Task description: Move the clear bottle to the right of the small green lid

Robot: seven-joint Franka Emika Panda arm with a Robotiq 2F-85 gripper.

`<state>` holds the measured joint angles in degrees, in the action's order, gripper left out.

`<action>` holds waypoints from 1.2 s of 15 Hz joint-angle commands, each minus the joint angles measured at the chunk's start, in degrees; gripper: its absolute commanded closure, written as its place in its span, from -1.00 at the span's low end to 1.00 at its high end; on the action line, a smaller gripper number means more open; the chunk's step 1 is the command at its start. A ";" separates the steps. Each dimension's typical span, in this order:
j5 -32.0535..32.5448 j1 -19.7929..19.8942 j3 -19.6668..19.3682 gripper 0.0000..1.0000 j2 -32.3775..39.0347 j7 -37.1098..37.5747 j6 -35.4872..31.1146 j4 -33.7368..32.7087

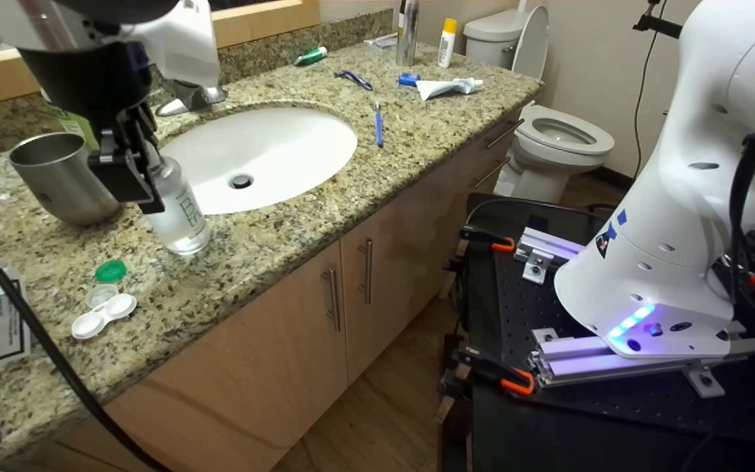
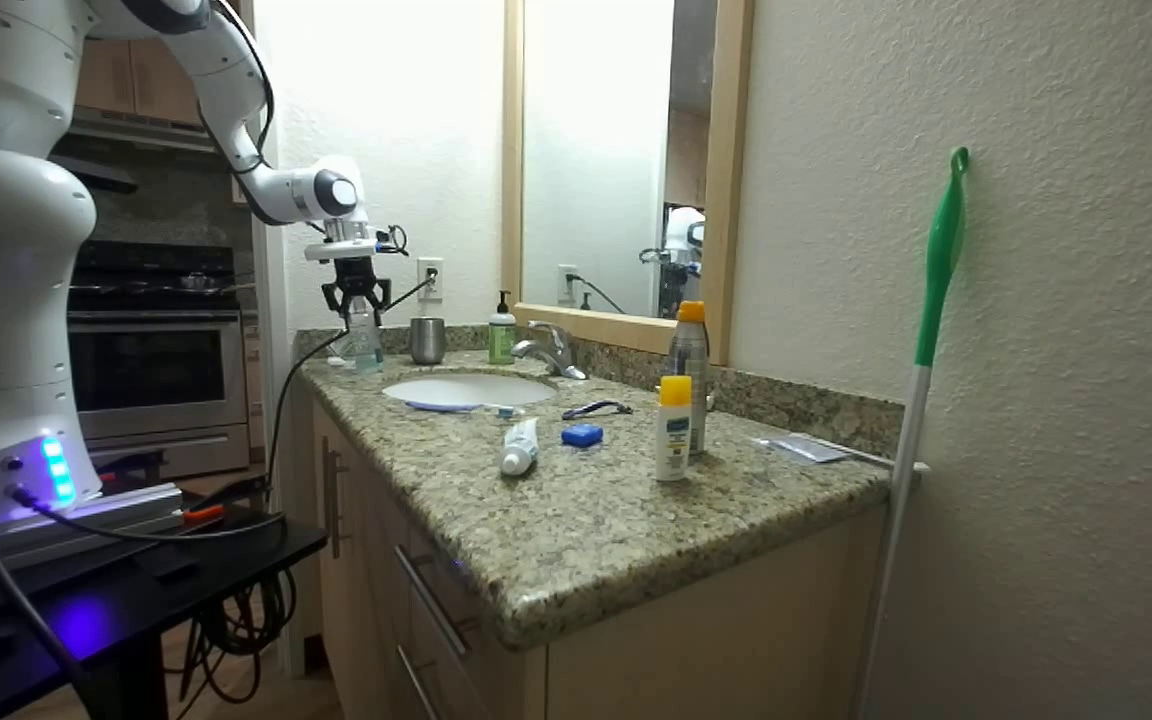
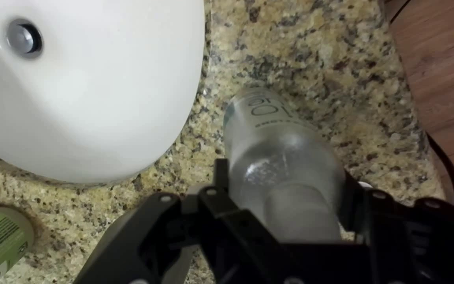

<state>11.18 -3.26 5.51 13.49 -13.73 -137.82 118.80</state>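
The clear bottle [image 1: 181, 213] is upright at the near left side of the sink. My gripper [image 1: 143, 187] has its fingers on both sides of its upper body, touching it in the wrist view, and looks shut on it. The bottle also shows in an exterior view [image 2: 367, 347] below the gripper [image 2: 358, 300], and in the wrist view [image 3: 266, 126] between the fingers [image 3: 284, 187]. I cannot tell whether its base touches the counter. The small green lid [image 1: 111, 271] lies on the counter nearer the camera than the bottle; it does not show in the wrist view.
A steel cup [image 1: 66, 177] stands close beside the gripper, with the green bottle [image 2: 502, 338] near the wall. A clear cap [image 1: 101, 295] and white oblong case [image 1: 103, 316] lie by the lid. A black cable [image 1: 37, 334] crosses the counter. The sink [image 1: 272, 151] is alongside.
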 commanded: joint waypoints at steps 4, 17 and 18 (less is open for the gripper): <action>-6.38 -0.50 1.22 0.27 7.56 0.05 6.99 -9.51; -8.60 -2.35 -1.10 -0.75 12.59 8.16 19.80 -18.55; -7.98 -2.55 -1.23 -0.87 12.42 9.57 21.67 -18.54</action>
<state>0.53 -4.53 5.83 24.00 -8.02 -120.46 100.79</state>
